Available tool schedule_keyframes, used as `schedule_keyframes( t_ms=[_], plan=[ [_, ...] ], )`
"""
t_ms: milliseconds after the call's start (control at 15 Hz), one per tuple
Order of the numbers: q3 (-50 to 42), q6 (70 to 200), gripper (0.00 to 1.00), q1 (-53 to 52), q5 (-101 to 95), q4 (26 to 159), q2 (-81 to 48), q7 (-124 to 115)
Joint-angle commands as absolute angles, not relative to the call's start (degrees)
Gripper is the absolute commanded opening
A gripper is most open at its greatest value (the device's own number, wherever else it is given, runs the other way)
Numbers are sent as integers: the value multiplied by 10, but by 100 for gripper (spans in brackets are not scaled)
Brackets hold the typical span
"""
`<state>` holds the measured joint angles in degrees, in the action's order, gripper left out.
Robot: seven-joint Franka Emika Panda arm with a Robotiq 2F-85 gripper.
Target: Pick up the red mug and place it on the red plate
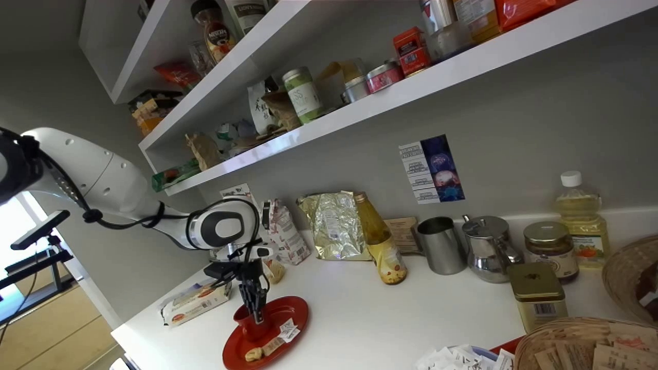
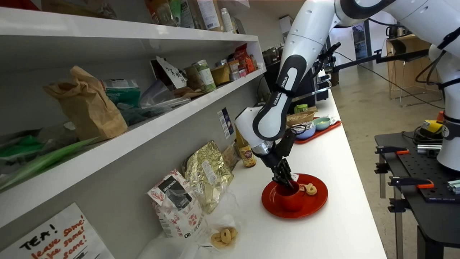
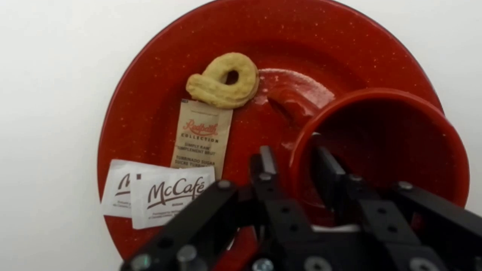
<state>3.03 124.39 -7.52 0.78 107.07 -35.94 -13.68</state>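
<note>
The small red mug [image 1: 247,329] stands upright on the red plate [image 1: 296,310], seen in both exterior views, with the mug [image 2: 291,202] near one side of the plate [image 2: 269,198]. In the wrist view the mug [image 3: 391,139] is at the right of the plate [image 3: 147,98], its handle pointing to the upper left. My gripper [image 3: 297,160] is open around the mug's near wall, one finger inside the mug and one outside, with gaps to the wall. The plate also holds a ring biscuit [image 3: 241,90], a brown sugar packet [image 3: 203,131] and white sugar packets [image 3: 173,195].
A white-and-red packet [image 1: 198,304] lies beyond the plate. A gold foil bag [image 1: 334,226], a yellow bottle [image 1: 380,241] and grey metal cups [image 1: 442,246] line the wall. A bag of ring biscuits [image 2: 224,237] lies near the plate. A shelf [image 2: 143,133] overhangs the counter.
</note>
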Motion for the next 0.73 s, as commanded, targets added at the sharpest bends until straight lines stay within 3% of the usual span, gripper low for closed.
schedule_keyframes(
  t_ms=[0, 67, 400, 467, 667],
  plan=[
    [27, 1242, 58, -79, 12, 1070, -358, -134],
    [27, 1242, 58, -78, 13, 1073, -352, -134],
    [36, 1261, 92, -70, 31, 1101, -291, -126],
    [28, 1248, 75, -78, 18, 1073, -330, -134],
    [29, 1248, 92, -77, 23, 1082, -302, -134]
  ],
)
